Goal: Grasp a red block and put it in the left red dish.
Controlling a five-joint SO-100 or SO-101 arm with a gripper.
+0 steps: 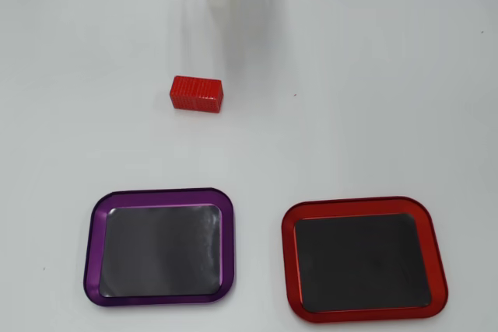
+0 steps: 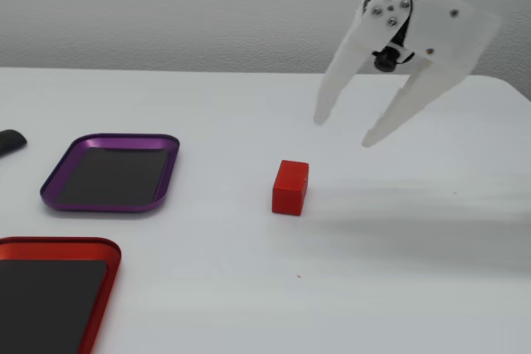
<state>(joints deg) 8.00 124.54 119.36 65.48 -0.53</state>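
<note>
Approach is the step in hand: my claw (image 2: 340, 132) hangs partly open and empty above the bench (image 2: 207, 288), up and to the right of the red block (image 2: 290, 187) in the fixed view. I'd bring it straight over the block, line the fingers across the narrow sides, then drop low before closing. The block lies alone on bare white bench, well apart from both trays. The left red dish (image 2: 50, 300) sits at the near left corner, the purple tray (image 2: 112, 172) behind it. A plain pale wall backs the bench.
</note>
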